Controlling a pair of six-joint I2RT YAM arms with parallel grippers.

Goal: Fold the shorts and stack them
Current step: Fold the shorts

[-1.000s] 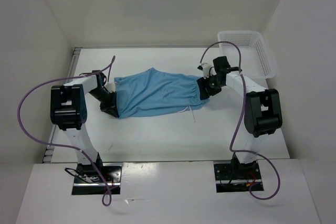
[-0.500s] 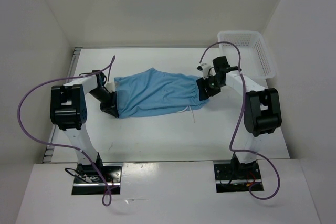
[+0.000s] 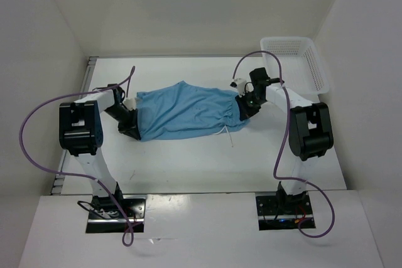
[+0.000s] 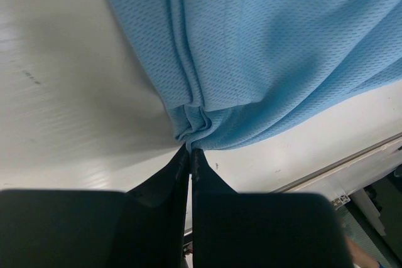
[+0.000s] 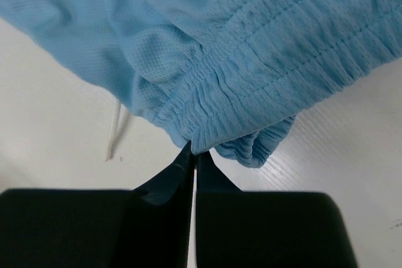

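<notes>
The light blue shorts [image 3: 185,113] are stretched across the middle of the table between my two arms. At their left end my left gripper [image 3: 134,128] is shut on a bunched fold of the hem fabric [image 4: 191,123]. Over on the right, my right gripper [image 3: 244,106] is shut on the gathered elastic waistband [image 5: 251,92], pinching its edge. The thin white drawstring [image 5: 115,131] trails on the table below the waistband. Both sets of jaws stand pressed together with cloth at their tips.
A white plastic basket [image 3: 303,61] stands at the back right corner of the table. White walls enclose the table on the left, back and right. Purple cables loop from both arms.
My right gripper has closed on the waistband and shifted slightly left. The left gripper has stayed shut in place.
</notes>
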